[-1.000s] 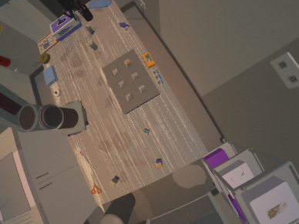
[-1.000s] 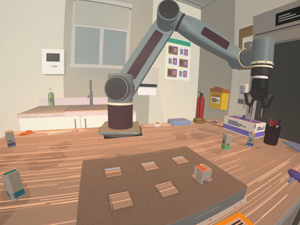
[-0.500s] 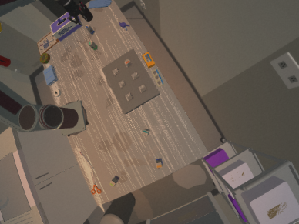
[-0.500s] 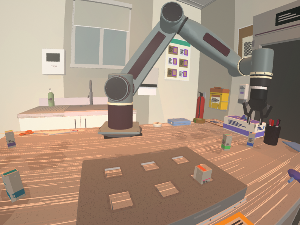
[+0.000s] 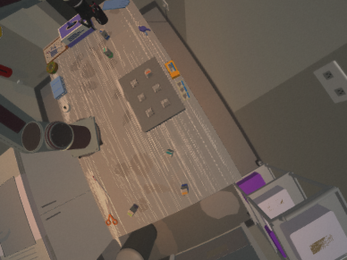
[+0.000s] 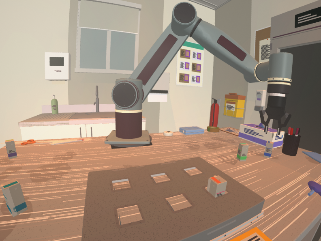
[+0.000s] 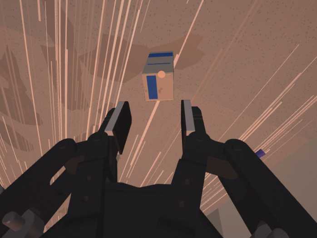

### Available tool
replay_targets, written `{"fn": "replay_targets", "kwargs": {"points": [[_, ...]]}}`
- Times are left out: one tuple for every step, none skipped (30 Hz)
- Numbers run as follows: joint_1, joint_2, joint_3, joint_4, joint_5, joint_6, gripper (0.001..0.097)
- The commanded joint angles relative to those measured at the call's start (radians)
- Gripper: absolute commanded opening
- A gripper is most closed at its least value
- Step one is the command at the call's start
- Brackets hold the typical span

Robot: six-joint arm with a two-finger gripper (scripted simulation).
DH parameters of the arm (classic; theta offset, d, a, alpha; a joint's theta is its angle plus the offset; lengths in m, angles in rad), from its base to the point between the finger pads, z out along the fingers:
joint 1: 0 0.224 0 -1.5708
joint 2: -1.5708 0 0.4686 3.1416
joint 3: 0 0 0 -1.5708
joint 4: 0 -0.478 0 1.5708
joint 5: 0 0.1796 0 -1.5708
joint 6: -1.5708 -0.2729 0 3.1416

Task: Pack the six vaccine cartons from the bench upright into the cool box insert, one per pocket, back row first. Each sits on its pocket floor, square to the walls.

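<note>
A blue-banded carton point(image 6: 269, 149) point(image 7: 158, 76) point(image 5: 104, 35) stands upright on the bench, straight below my fingers. A green-banded carton point(image 6: 242, 151) point(image 5: 107, 52) stands a little to its left. The cool box insert point(image 6: 166, 198) point(image 5: 151, 94) lies mid-bench with six pockets, and an orange-topped carton point(image 6: 216, 186) point(image 5: 147, 73) sits in one corner pocket. Three more cartons stand on the bench's other end: teal point(image 6: 14, 197) point(image 5: 170, 152), purple point(image 6: 11, 148) point(image 5: 132, 211) and an orange-marked one point(image 5: 184, 189). My gripper point(image 6: 272, 131) point(image 7: 153, 116) hangs above the blue-banded carton, open and empty.
A purple glove box point(image 6: 260, 135) point(image 5: 74, 31) lies just behind the gripper, with a dark pen pot point(image 6: 291, 142) to its right. The arm's base point(image 6: 128, 114) stands at the bench's back edge. An orange tray point(image 5: 172, 69) lies beside the insert.
</note>
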Motion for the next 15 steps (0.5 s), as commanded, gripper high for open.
{"fn": "replay_targets", "kwargs": {"points": [[0.0, 0.001, -0.001, 0.0, 0.003, 0.0, 0.05], [0.0, 0.003, -0.002, 0.0, 0.006, 0.0, 0.05], [0.0, 0.005, -0.003, 0.0, 0.009, 0.0, 0.05], [0.0, 0.008, -0.005, 0.0, 0.013, 0.0, 0.05], [0.0, 0.011, -0.006, 0.0, 0.017, 0.0, 0.05], [0.0, 0.014, -0.008, 0.0, 0.022, 0.0, 0.05], [0.0, 0.017, -0.01, 0.0, 0.027, 0.0, 0.05], [0.0, 0.021, -0.012, 0.0, 0.033, 0.0, 0.05], [0.0, 0.024, -0.014, 0.0, 0.038, 0.0, 0.05], [0.0, 0.028, -0.016, 0.0, 0.044, 0.0, 0.05], [0.0, 0.032, -0.018, 0.0, 0.05, 0.0, 0.05], [0.0, 0.036, -0.019, 0.0, 0.055, 0.0, 0.05], [0.0, 0.039, -0.021, 0.0, 0.061, 0.0, 0.05], [0.0, 0.043, -0.023, 0.0, 0.066, 0.0, 0.05], [0.0, 0.047, -0.024, 0.0, 0.071, 0.0, 0.05]]}}
